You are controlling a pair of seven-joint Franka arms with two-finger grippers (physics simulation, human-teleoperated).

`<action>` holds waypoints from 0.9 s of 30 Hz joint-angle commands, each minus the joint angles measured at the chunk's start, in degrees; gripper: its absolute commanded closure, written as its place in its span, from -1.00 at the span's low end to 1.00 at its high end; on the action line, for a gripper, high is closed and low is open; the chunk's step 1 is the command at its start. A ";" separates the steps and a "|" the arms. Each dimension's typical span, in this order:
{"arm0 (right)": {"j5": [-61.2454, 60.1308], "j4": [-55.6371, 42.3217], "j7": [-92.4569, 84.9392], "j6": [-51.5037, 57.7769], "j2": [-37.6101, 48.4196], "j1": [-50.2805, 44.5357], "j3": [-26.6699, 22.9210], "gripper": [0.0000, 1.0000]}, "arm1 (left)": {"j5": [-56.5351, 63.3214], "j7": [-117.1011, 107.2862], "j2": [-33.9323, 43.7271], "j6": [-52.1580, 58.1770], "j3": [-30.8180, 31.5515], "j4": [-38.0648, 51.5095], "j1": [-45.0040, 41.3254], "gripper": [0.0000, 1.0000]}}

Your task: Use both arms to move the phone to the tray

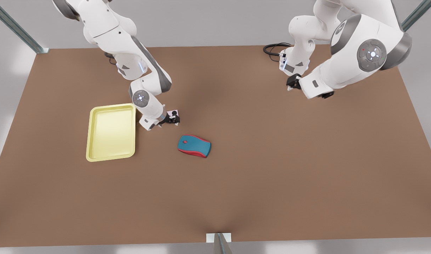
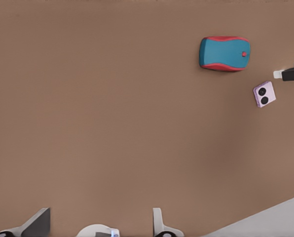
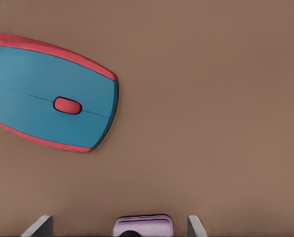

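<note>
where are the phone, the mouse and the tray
phone (image 2: 264, 94), left wrist view, middle of its pink face
mouse (image 1: 194, 145), front view, teal top
tray (image 1: 111, 132), front view, bare yellow floor

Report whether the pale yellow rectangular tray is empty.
Empty: the tray has a bare floor; the small pink phone is outside it.

Phone (image 1: 174, 113): small pale pink, nearly square flat slab, two black round circles on its face. It lies on the worktop (image 1: 272, 158) just beside the tray's far right corner in the front view. Tray (image 1: 111, 132): pale yellow, shallow, rectangular, rounded corners, raised rim, lying flat toward the worktop's left edge in that view.
</note>
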State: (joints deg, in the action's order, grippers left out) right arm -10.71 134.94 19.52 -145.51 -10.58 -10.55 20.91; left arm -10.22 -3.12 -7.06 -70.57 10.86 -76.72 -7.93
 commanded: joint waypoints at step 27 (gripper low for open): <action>5.18 4.46 2.98 -2.41 -3.92 -1.05 2.38 -1.00 | 3.02 8.05 -1.55 4.03 -0.84 -0.45 0.90 -1.00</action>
State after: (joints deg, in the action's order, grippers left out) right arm -5.23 139.43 16.07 -145.53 -14.22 -11.20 23.27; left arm -7.25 2.94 -8.47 -66.57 9.96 -77.13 -7.14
